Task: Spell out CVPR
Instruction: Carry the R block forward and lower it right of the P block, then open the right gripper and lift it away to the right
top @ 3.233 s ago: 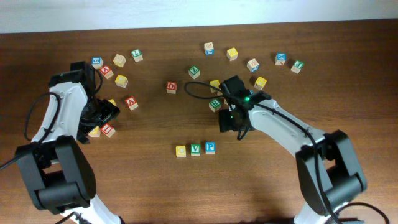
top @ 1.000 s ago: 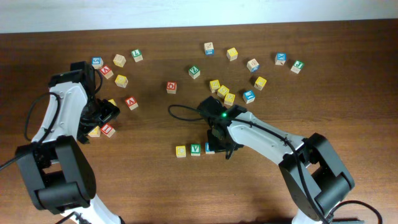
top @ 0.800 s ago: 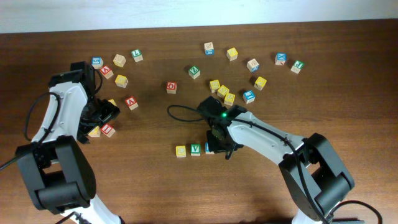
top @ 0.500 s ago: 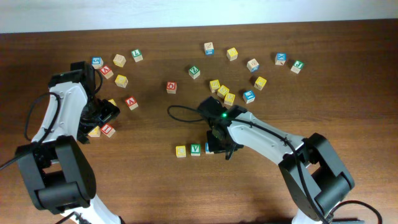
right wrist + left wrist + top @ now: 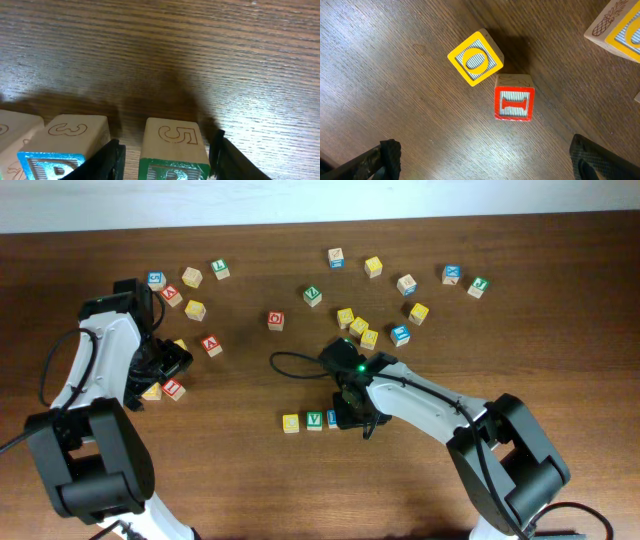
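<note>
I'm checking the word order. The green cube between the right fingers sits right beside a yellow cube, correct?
Not quite. The right wrist view shows the green cube between the right gripper's fingers, but it sits right beside the blue P cube, not a yellow one.

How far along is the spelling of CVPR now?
Done: yellow C cube, green V cube and blue P cube stand in a row. In hand: the right hand, open, straddles the green R cube, on the table next to P. Left: probably only lifting the hand away.
</note>
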`<state>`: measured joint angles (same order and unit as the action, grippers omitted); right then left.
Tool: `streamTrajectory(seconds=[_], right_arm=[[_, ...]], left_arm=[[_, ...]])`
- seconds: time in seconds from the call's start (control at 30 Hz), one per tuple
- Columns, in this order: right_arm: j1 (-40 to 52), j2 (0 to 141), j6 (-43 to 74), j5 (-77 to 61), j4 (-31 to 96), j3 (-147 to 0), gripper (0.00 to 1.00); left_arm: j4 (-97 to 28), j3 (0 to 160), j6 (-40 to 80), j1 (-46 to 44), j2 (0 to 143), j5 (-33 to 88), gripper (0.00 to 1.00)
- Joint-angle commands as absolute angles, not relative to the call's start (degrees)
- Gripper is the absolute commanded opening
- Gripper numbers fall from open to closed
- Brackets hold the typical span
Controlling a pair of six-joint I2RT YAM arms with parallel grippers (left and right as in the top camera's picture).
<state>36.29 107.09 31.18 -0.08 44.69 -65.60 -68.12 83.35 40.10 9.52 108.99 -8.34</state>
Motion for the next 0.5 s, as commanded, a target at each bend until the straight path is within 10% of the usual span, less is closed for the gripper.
streamTrajectory(seconds=[0.0, 0.47], right_arm=[[35.88, 107.28, 30.24, -0.16, 46.26, -66.94, 0.49], [31.55, 107.09, 30.26, 1.15, 69.67, -87.94, 0.51]], left_arm=[[-68.18, 83.22, 40.25, 9.91, 109.40, -8.58, 0.99], [-68.18, 83.22, 40.25, 9.91, 109.40, -8.58, 0.99]])
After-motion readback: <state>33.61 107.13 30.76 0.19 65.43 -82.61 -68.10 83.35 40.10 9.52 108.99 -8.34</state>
